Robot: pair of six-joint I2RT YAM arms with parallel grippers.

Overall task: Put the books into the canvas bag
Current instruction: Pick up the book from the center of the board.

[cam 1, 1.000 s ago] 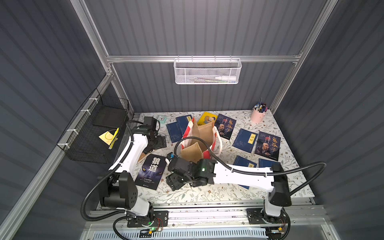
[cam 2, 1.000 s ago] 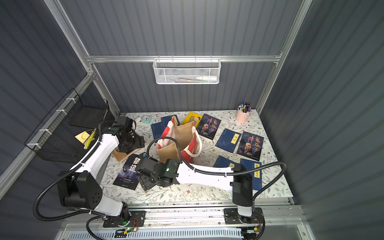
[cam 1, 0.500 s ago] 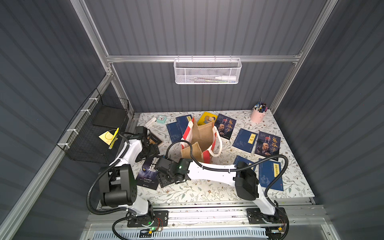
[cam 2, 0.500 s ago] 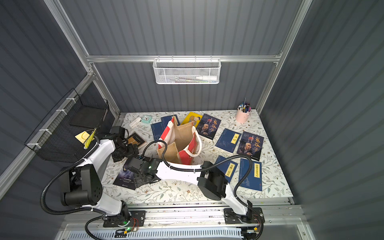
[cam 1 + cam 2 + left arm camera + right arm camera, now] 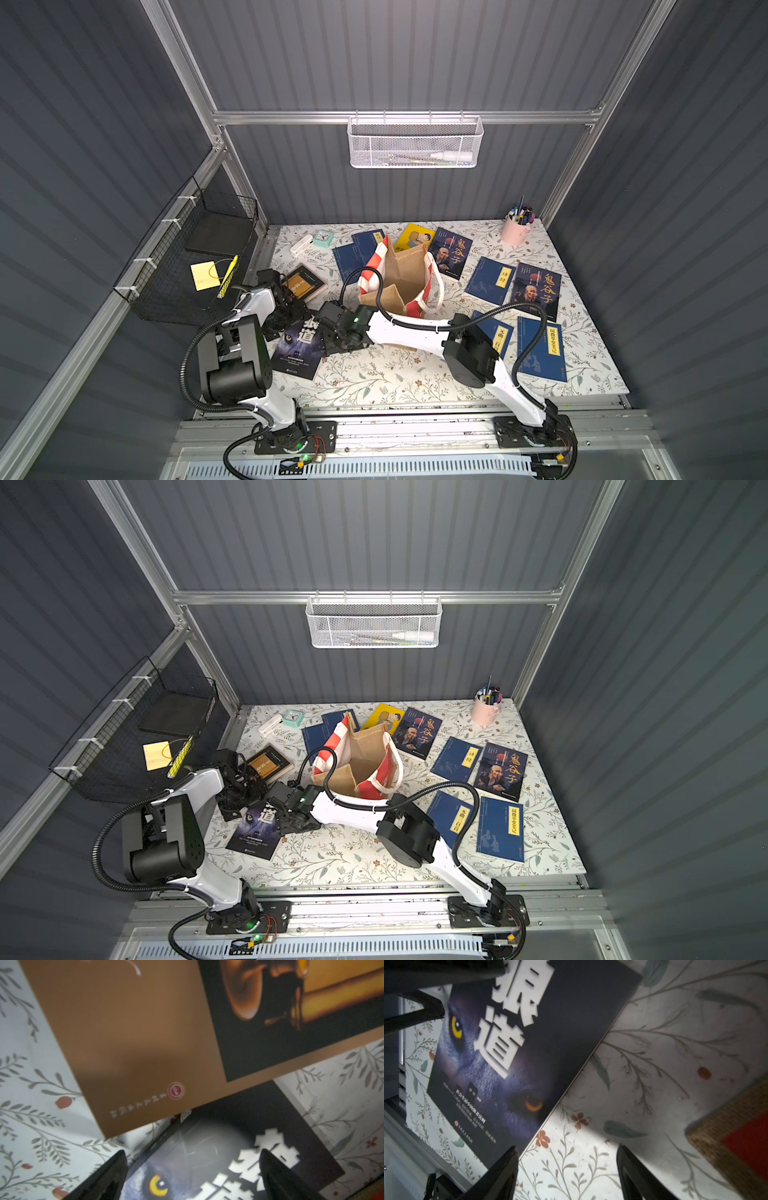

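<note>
wolf book (image 5: 550, 1043) lies flat; left tool (image 5: 192, 1152) and right tool (image 5: 567, 1147) both gape empty.

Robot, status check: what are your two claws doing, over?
Left gripper, right gripper open, empty, low at wolf book. Bag upright, no book visible inside. Brown book crowds it.

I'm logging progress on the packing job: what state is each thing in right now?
canvas bag: upright, mouth open
wolf book: closed, flat on table
brown book: closed, flat
left end effector: open, empty
right end effector: open, empty
pen cup: upright
</note>
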